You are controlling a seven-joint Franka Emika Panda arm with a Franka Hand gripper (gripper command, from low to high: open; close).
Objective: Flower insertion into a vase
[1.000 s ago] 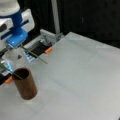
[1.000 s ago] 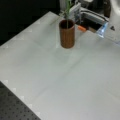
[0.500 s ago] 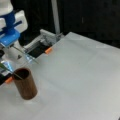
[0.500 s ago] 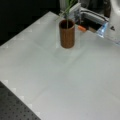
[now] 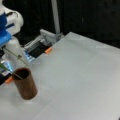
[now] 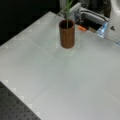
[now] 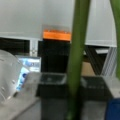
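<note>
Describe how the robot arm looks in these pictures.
In a front view, the arm at the left edge has rounded glossy white shells and a bright blue block below. Its claw is barely in view, and no cables or markings can be made out.

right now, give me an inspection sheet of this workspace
surface: white table, bare apart from the vase.
job's things: brown vase stands upright near a front view's top; a green stem reaches down into its mouth, also seen at the vase rim in a front view.
clutter: orange tabs on the metal frame at the table edge.
end effector: barely in view at the left edge of a front view; the white and blue arm hangs above the vase, and the wrist view shows the stem close up.
cables: nothing seen.
surroundings: dark background, a grey post, a perforated dark board.
</note>
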